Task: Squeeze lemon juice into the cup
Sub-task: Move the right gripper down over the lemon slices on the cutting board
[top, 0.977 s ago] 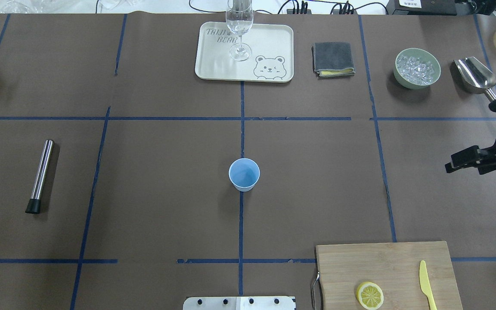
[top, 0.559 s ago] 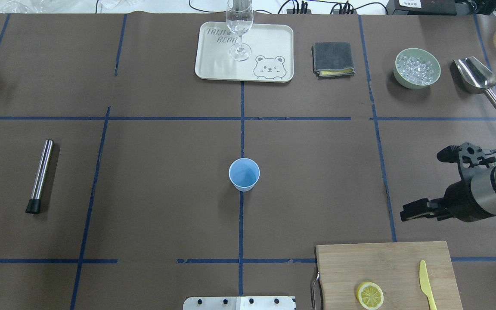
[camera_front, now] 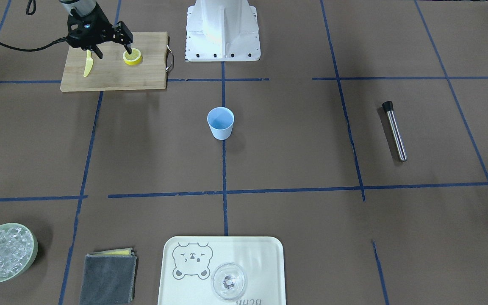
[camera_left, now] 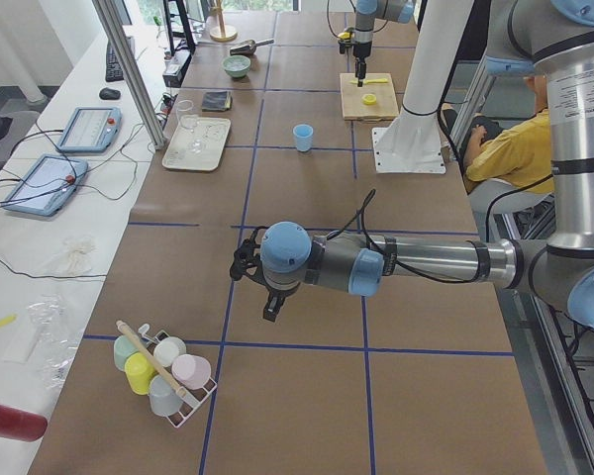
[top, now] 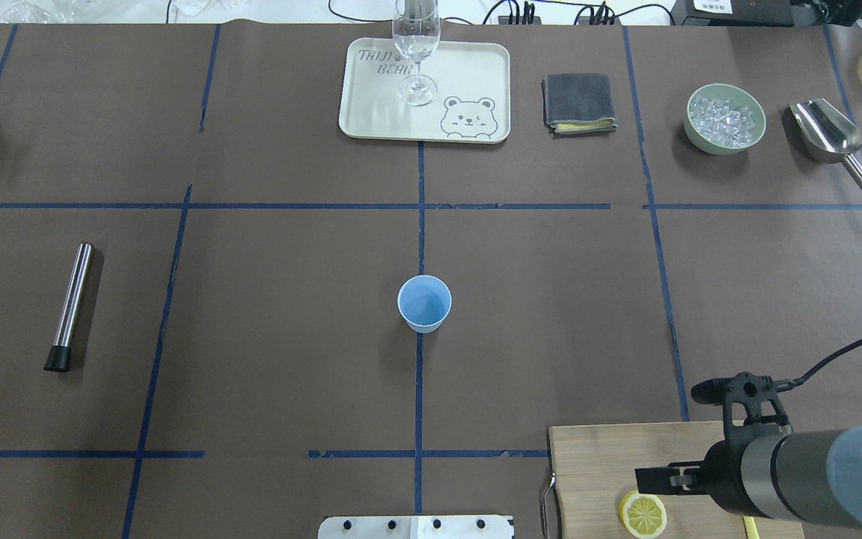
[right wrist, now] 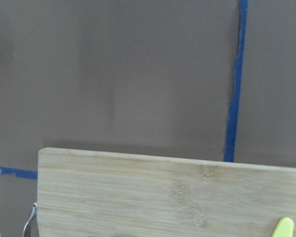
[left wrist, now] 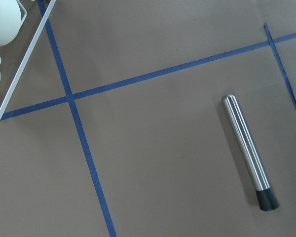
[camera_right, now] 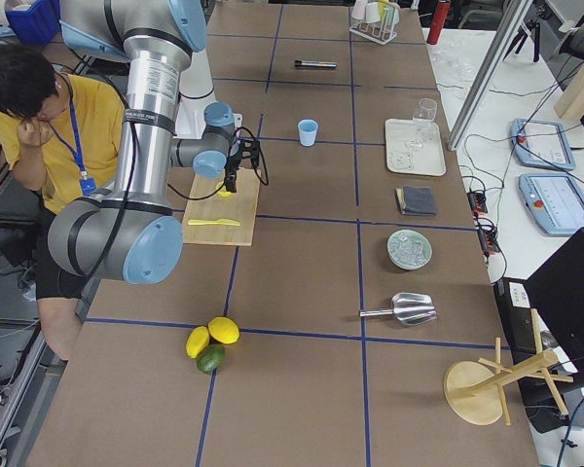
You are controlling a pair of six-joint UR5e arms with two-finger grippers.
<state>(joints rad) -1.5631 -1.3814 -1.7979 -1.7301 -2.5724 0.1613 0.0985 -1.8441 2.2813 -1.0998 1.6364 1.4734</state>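
One lemon slice (top: 643, 515) lies on the wooden cutting board (top: 603, 457), also in the front-facing view (camera_front: 132, 56). My right gripper (camera_front: 115, 51) hangs open over the board, one finger just above the slice's edge, the other by the yellow knife (camera_front: 87, 64). It holds nothing. The pale blue cup (top: 424, 302) stands upright mid-table, well apart from the board. My left gripper (camera_left: 267, 297) shows only in the exterior left view, above bare table near the cup rack; it is open.
A steel muddler (top: 72, 305) lies at the left. At the far edge are a tray (top: 371, 105) with a wine glass (top: 416, 52), a folded cloth (top: 578, 102), a green bowl of ice (top: 725, 118) and a metal scoop (top: 827, 135).
My right arm has swept from the table's right edge near the scoop back toward the robot. Its gripper now hangs over the cutting board at the lemon slice. Nothing else moved.
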